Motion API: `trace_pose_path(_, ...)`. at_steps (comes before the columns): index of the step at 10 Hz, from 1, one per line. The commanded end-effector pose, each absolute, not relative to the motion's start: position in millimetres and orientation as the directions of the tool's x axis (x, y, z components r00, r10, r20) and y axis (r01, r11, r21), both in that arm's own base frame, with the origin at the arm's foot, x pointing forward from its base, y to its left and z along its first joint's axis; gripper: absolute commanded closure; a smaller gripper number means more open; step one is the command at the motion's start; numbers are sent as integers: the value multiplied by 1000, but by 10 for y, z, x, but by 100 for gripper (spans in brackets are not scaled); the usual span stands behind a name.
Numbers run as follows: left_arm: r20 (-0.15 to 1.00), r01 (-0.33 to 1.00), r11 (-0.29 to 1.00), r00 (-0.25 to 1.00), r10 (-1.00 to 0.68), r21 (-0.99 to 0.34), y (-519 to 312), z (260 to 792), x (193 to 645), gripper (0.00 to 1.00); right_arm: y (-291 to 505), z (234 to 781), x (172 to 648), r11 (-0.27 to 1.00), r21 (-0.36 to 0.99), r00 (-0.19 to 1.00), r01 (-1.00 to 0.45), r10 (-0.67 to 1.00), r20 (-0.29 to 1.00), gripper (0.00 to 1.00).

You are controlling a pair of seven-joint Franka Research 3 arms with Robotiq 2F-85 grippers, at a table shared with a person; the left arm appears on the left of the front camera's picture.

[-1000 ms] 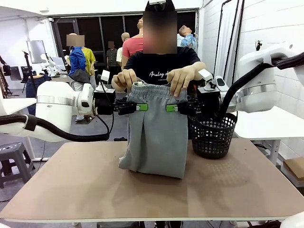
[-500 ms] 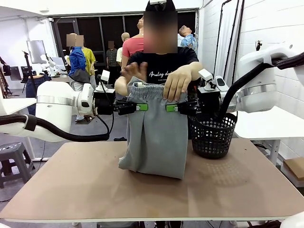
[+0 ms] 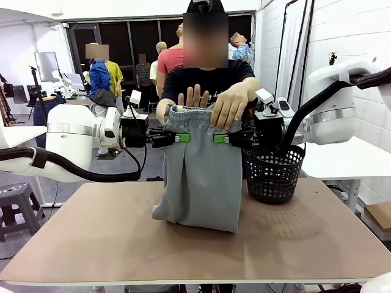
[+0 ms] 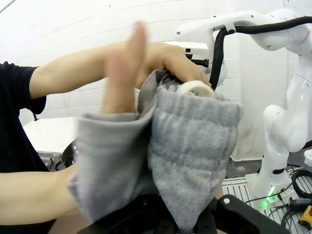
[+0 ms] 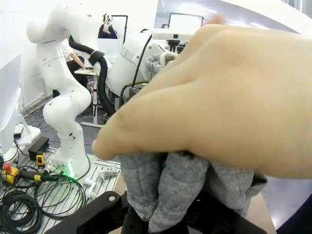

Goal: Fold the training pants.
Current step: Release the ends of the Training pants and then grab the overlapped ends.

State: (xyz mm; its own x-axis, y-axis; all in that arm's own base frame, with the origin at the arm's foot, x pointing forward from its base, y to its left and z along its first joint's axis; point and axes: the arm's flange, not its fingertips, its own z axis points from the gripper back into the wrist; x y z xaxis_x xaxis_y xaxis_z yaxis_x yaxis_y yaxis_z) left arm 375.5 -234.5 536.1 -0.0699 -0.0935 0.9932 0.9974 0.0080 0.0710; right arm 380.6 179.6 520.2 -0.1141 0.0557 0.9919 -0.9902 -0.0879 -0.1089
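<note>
The training pants (image 3: 198, 177) are held upright, lower fold rested on the tabletop (image 3: 91, 238). Left pincer (image 3: 182, 138) and right pincer (image 3: 220, 138) are clamped below the waistband (person's hand (image 3: 227, 110) laid on its rim).

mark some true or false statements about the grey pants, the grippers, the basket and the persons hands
1. The left gripper and right gripper are both shut on the light grey jersey training pants just below the waistband. True.
2. The pants lie flat on the tan table. False: they hang upright, with the lower end resting on the table.
3. A black mesh basket stands on the table on the right arm's side of the pants. True.
4. Both of the person's hands are off the pants. False: one hand grips the waistband; the other hand is raised open behind it.
</note>
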Motion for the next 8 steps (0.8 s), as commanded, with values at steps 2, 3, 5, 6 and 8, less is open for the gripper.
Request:
trace_pose_path(2,993,997,7,-75,-88,76,-2343,5395,3744,100,1807,5186,3769,-87,-119,-121,-989,25,992,100)
trace_pose_path(3,993,997,7,-75,-88,76,-2343,5395,3744,100,1807,5186,3769,-87,-119,-121,-989,25,992,100)
trace_pose_path(5,993,997,7,-75,-88,76,-2343,5395,3744,100,1807,5186,3769,-87,-119,-121,-989,25,992,100)
trace_pose_path(6,993,997,7,-75,-88,76,-2343,5395,3744,100,1807,5186,3769,-87,-119,-121,-989,25,992,100)
trace_pose_path(8,993,997,7,-75,-88,76,-2343,5395,3744,100,1807,5186,3769,-87,-119,-121,-989,25,992,100)
